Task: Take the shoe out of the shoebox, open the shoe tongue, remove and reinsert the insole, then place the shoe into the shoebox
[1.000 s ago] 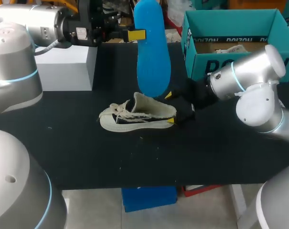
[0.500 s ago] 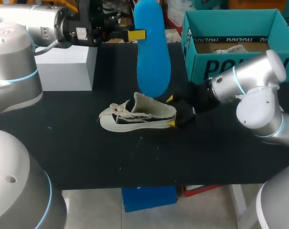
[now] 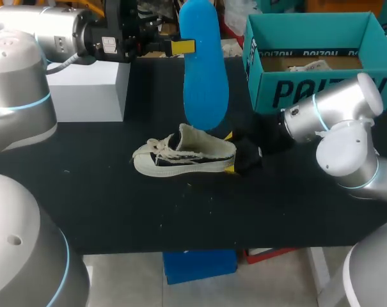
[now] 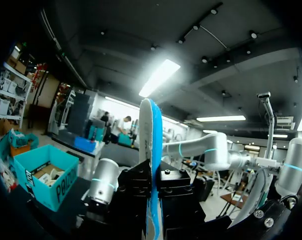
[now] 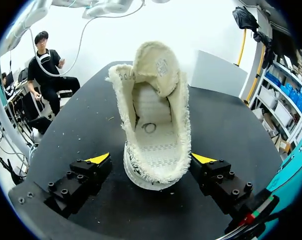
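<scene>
Two hands, head view: left hand (image 3: pixel 180 47) grips the blue insole (image 3: pixel 203 70), long axis upright, lower end just above the shoe (image 3: pixel 183 155) lying on the tabletop (image 3: pixel 116 204), heel toward the right hand (image 3: pixel 228 151) | left wrist view: insole edge-on, clamped in the hand | right wrist view: open fingers (image 5: pixel 98 160) flank the heel, one clear of it; shoe mouth faces up.

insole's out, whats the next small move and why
Probably close the right gripper on the shoe: its open jaws flank the heel, while the left gripper holds the blue insole above it, ready to reinsert.
</scene>
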You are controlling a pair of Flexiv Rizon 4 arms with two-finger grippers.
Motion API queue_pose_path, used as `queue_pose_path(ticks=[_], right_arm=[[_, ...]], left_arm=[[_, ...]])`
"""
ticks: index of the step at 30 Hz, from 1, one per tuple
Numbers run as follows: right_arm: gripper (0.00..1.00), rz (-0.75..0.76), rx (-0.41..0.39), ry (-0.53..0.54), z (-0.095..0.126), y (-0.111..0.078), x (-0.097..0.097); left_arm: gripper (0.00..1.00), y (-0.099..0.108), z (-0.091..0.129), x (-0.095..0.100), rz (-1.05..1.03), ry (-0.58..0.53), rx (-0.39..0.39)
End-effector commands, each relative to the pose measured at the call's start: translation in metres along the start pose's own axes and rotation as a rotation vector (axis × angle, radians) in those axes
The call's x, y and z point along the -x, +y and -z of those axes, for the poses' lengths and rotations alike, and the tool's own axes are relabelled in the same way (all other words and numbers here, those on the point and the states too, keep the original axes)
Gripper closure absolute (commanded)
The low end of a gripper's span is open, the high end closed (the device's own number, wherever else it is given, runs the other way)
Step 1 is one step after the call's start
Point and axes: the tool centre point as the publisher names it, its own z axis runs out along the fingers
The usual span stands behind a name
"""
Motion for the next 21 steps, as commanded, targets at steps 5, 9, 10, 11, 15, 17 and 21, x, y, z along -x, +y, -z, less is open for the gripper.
queue_pose_path(ticks=[5, 9, 10, 11, 15, 17, 21], right_arm=[[0.00, 0.023, -0.104, 0.016, 0.011, 0.009, 0.010], [0.00, 0.066, -0.227, 0.034, 0.021, 0.020, 0.019], [0.00, 0.073, -0.243, 0.032, 0.024, 0.024, 0.021], [0.00, 0.081, -0.266, 0.036, 0.026, 0.027, 0.023], [0.00, 0.107, -0.364, 0.053, 0.030, 0.036, 0.031], [0.00, 0.119, -0.410, 0.061, 0.030, 0.040, 0.034], [0.00, 0.141, -0.502, 0.074, 0.025, 0.046, 0.038]], left_arm=[[1.00, 0.001, -0.001, 0.000, -0.001, -0.002, 0.000], [1.00, 0.001, -0.001, 0.000, -0.001, -0.002, 0.000], [1.00, 0.001, -0.001, 0.000, -0.001, -0.002, 0.000], [1.00, 0.001, -0.001, 0.000, -0.001, -0.002, 0.000], [1.00, 0.001, -0.001, 0.000, -0.001, -0.002, 0.000], [1.00, 0.001, -0.001, 0.000, -0.001, -0.002, 0.000], [1.00, 0.001, -0.001, 0.000, -0.001, -0.002, 0.000]])
